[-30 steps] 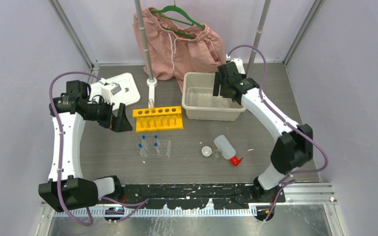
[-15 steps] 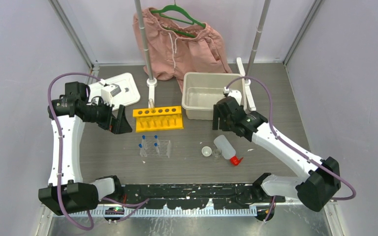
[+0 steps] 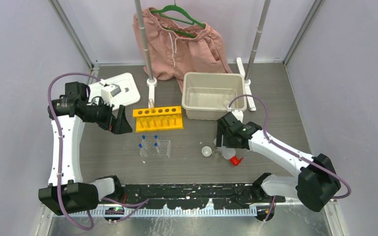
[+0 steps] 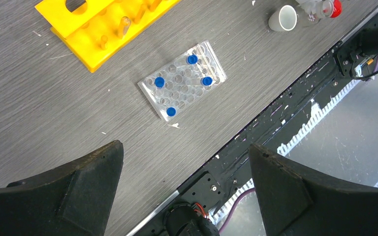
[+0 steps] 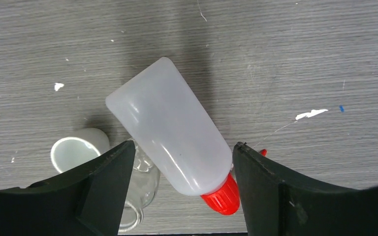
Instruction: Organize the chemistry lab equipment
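A white red-capped squeeze bottle (image 5: 172, 130) lies on its side on the table; its red cap (image 3: 235, 160) shows in the top view. My right gripper (image 5: 182, 147) is open just above it, one finger on each side of the bottle's cap end. A small white dish (image 5: 74, 152) and a tiny clear beaker (image 5: 140, 189) lie just left of the bottle. The yellow tube rack (image 3: 158, 118) stands mid-table. In front of it is the clear grid rack (image 4: 183, 81) with several blue-capped tubes (image 4: 160, 82). My left gripper (image 3: 118, 123) is open and empty, left of the yellow rack.
A beige plastic bin (image 3: 211, 101) stands behind the bottle. A white flat device (image 3: 115, 88) lies at the back left. Pink shorts on a green hanger (image 3: 177, 39) hang at the back between two poles (image 3: 150, 78). The table's black front rail (image 4: 275, 113) is near.
My right arm has swung from over the bin toward the front and come down over the squeeze bottle. The left arm has not moved.
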